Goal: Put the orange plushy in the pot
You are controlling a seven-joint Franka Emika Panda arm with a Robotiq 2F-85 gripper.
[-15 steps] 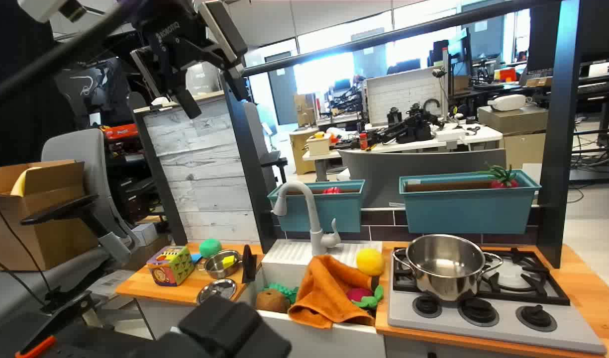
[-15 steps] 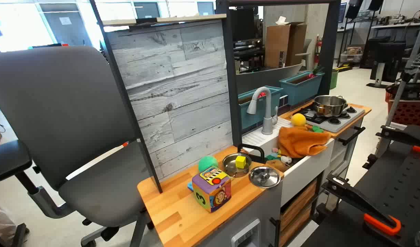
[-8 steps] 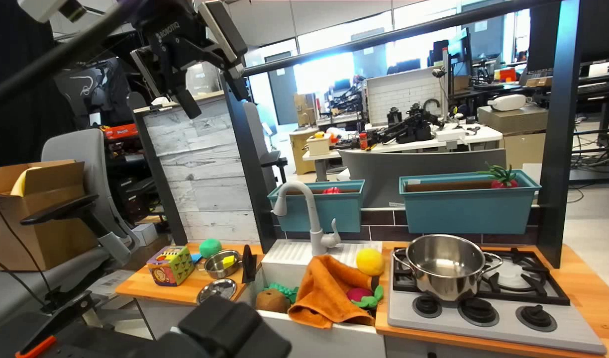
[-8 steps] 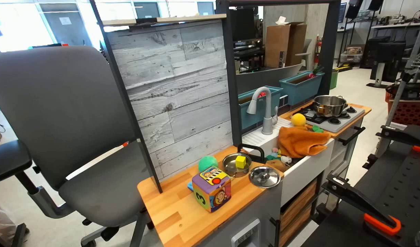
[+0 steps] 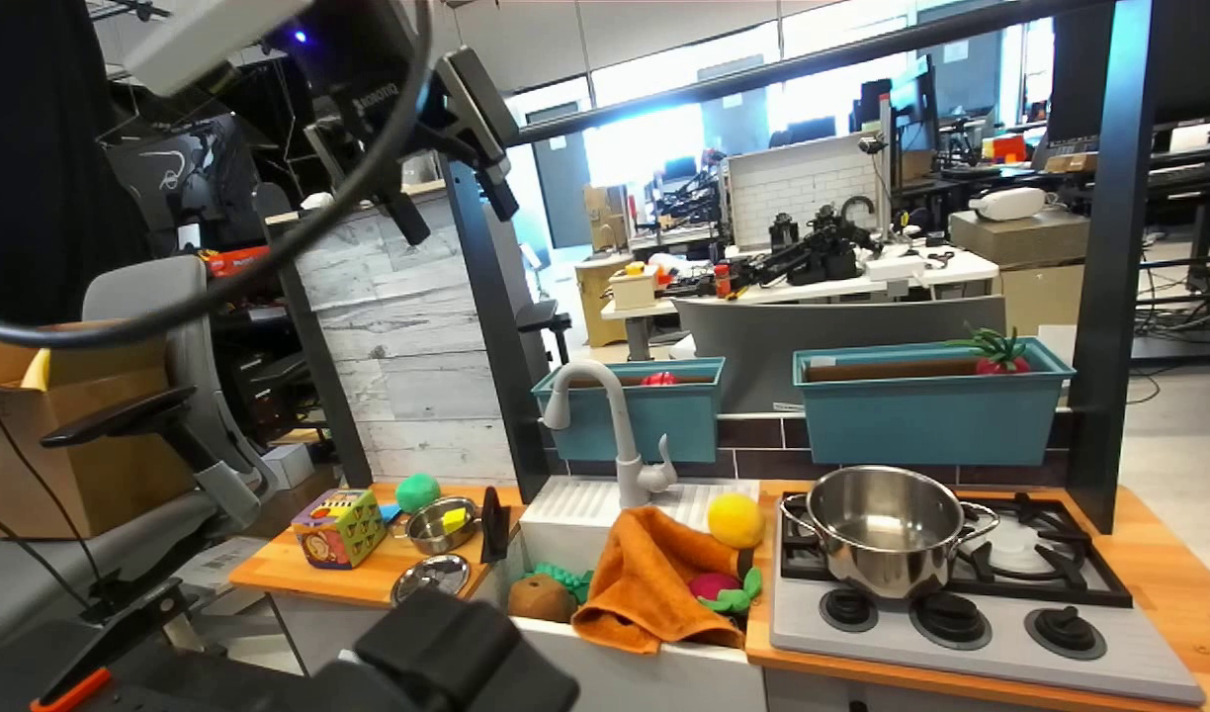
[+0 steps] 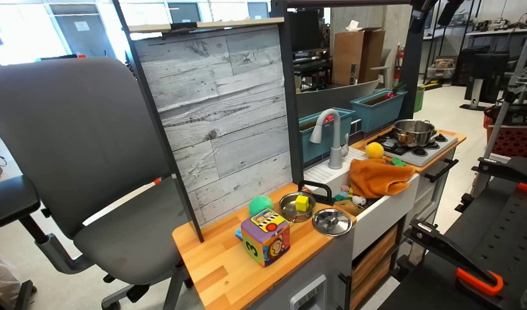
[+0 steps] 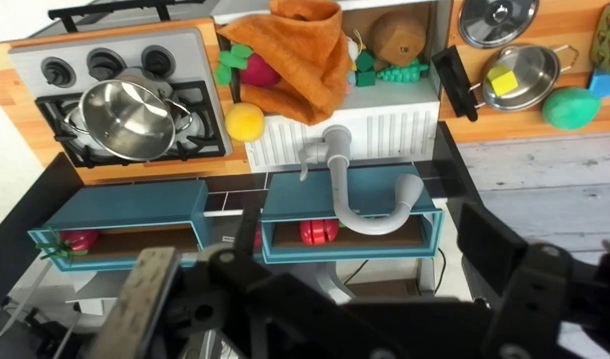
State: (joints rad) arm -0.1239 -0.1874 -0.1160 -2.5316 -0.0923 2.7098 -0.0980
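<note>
A round yellow-orange plush ball [image 5: 735,521] rests at the sink's edge beside the stove; it also shows in the wrist view [image 7: 244,122] and in an exterior view [image 6: 374,150]. An orange cloth [image 5: 654,583] lies draped over the sink's front, next to the ball. A large steel pot [image 5: 887,534] stands uncovered on the stove and looks empty; the wrist view shows it too [image 7: 128,119]. My gripper [image 5: 459,206] is open and empty, high above the counter and well away from ball and pot. Its spread fingers show in the wrist view [image 7: 367,239].
The grey faucet [image 5: 620,435] rises behind the sink [image 5: 645,682]. Two teal planters [image 5: 931,405] hang along the back. A small steel pan [image 5: 442,526] with a yellow block, a lid [image 6: 332,221], a green ball [image 6: 260,205] and a toy cube [image 6: 265,237] sit on the other counter.
In an exterior view my gripper has shifted a little right and down, and the arm's cable has swung across. It stays open. The ball, cloth and pot have not moved.
</note>
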